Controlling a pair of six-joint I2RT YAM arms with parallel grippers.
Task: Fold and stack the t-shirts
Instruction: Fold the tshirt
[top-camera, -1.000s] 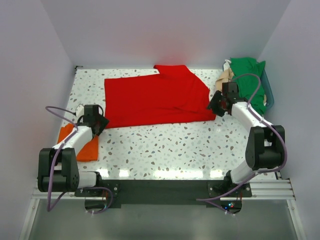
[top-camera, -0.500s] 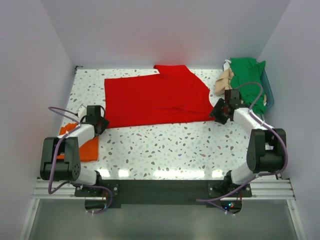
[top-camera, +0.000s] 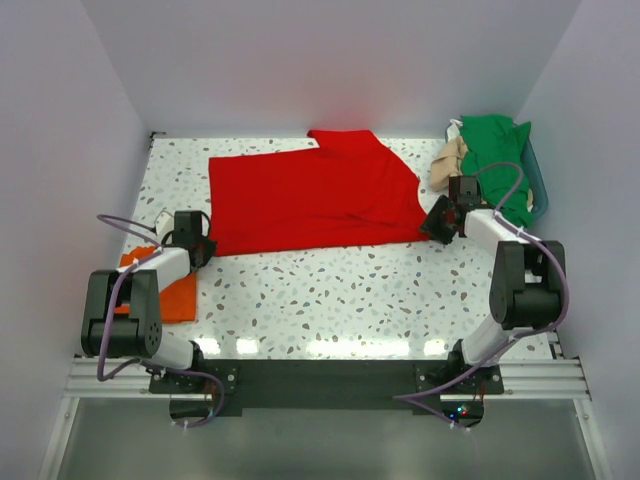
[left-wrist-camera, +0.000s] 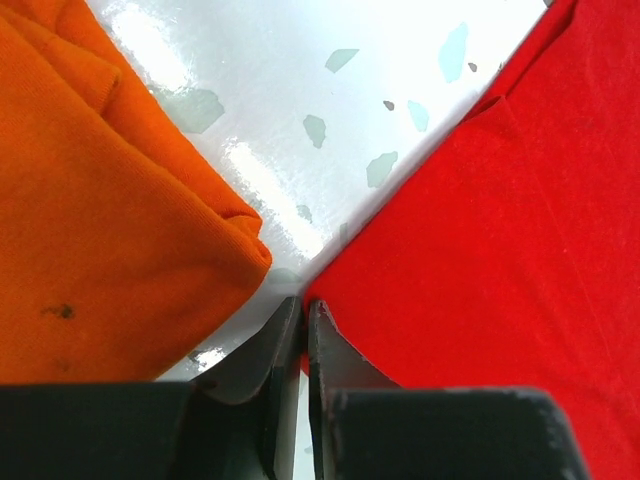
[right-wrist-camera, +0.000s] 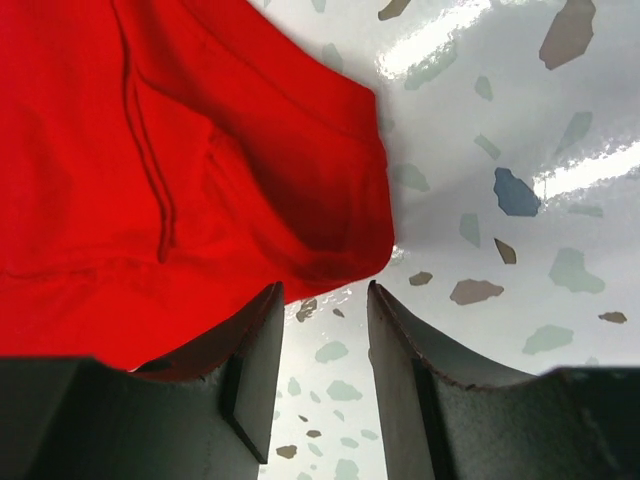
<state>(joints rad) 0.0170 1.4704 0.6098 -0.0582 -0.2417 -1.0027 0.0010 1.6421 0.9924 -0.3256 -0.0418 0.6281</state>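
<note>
A large red t-shirt (top-camera: 310, 195) lies spread flat across the middle of the table. My left gripper (top-camera: 203, 246) is at its near left corner. In the left wrist view the jaws (left-wrist-camera: 303, 306) are pressed together, with a sliver of the red cloth (left-wrist-camera: 500, 220) pinched between them. A folded orange t-shirt (top-camera: 172, 295) (left-wrist-camera: 100, 220) lies just left of that corner. My right gripper (top-camera: 438, 222) sits low at the shirt's near right corner. Its jaws (right-wrist-camera: 325, 295) are open, with the rumpled red corner (right-wrist-camera: 330, 230) just ahead of the gap and nothing held.
A teal basket (top-camera: 541, 195) at the far right holds a green t-shirt (top-camera: 495, 150), with a tan one (top-camera: 450, 158) spilling over its left side. White walls close in the speckled table (top-camera: 330, 290) on three sides.
My left jaws have closed onto the red shirt's near left corner. My right gripper has moved down at the shirt's near right corner, its jaws a touch narrower.
</note>
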